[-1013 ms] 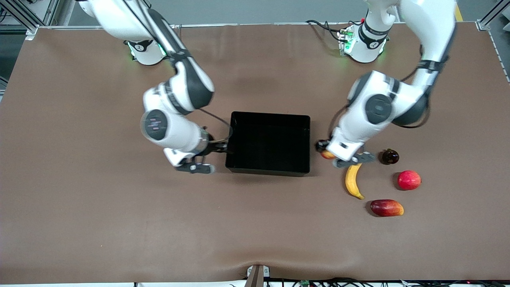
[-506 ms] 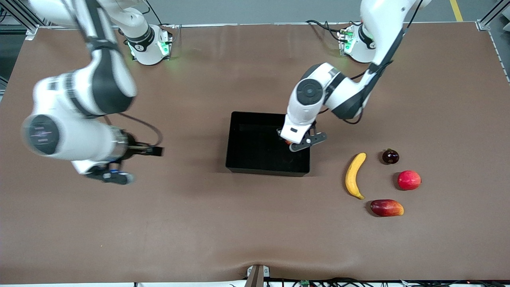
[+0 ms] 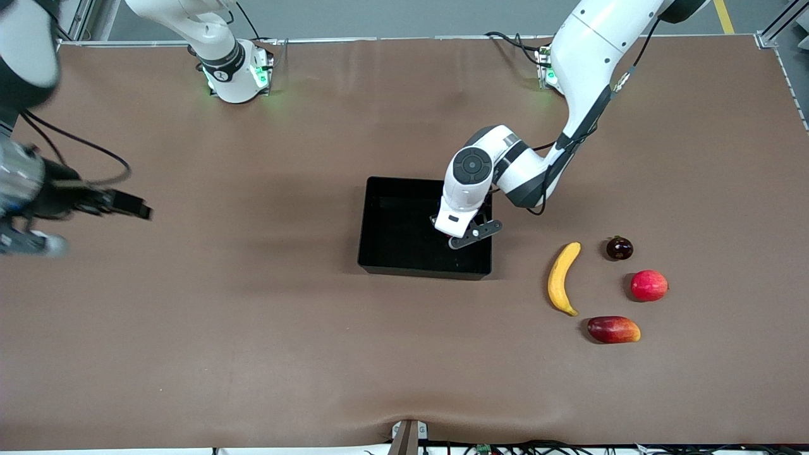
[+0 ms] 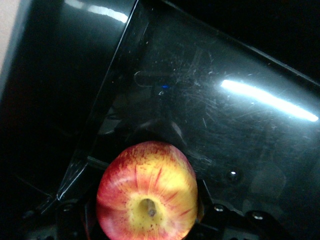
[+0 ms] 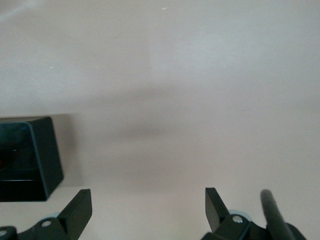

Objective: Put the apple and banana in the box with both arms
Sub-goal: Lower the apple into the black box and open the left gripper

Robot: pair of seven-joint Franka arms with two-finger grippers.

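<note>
Over the box (image 3: 392,253), near its left-arm-end wall, the apple (image 4: 146,197) is being held clamped by the left gripper (image 3: 456,235), the wide-open, empty right gripper (image 5: 148,210) being kept at the tabletop's right-arm edge.

Both arms are glossy white shells with black joint bands and round dark grey joint caps – green lights glow at the white bases, thin black cables run along the links, and each dark tool (image 3: 466,236) carries small silver screws.
</note>
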